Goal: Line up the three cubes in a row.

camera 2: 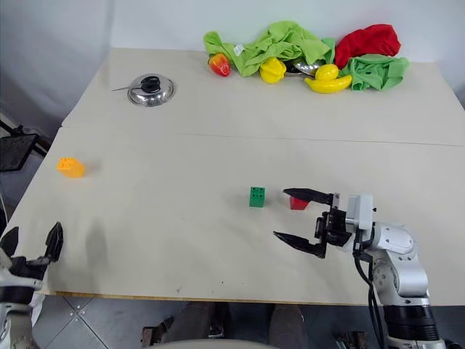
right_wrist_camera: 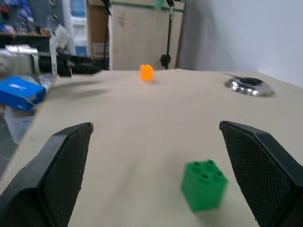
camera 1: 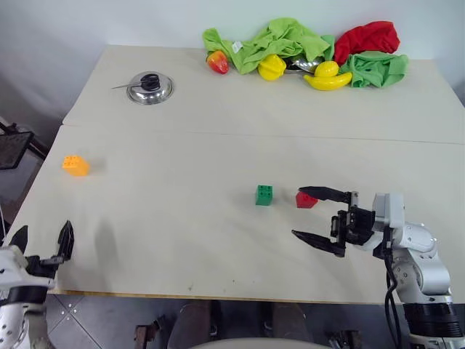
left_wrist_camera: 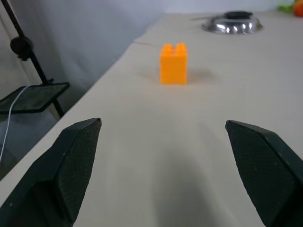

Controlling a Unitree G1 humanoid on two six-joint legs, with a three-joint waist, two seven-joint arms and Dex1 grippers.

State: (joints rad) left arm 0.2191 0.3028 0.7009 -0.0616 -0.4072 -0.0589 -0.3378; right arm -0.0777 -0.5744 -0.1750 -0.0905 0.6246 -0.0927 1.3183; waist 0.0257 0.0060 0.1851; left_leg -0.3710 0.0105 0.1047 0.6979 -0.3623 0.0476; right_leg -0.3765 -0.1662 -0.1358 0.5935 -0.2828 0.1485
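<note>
Both tools stand spread w/ nothing between the fingers. Left tool [camera 1: 42,243] sits at the near left edge of the tabletop [camera 1: 218,131], aimed forward toward the orange cube [camera 1: 75,166], which is well apart from it, alone on the left side. Right tool [camera 1: 323,222] is low over the near right part, pointing across to the left; its far finger tip is just beside the red cube [camera 1: 306,199], can't tell if touching. Green cube [camera 1: 264,195] stands just left of red, a small gap between, roughly level w/ it. So two cubes are already close to a row; orange is the outlier, well off to the left and a bit farther back.

Farther back: metal lid [camera 1: 150,88] on the left. At the far edge, green cloths [camera 1: 280,40] and a red cloth [camera 1: 367,38] w/ toy fruit [camera 1: 327,76] among them, well apart from the cubes.

Risks, as I judge them: right tool's far finger is so close to red that any sweep leftward could nudge it into green and skew the pair. Orange sits near the left tabletop edge; a grab off-centre or a finger bumping it could tip it or push it off. Cubes are small, fingers wide, so a slanted pinch may pop the cube out.
</note>
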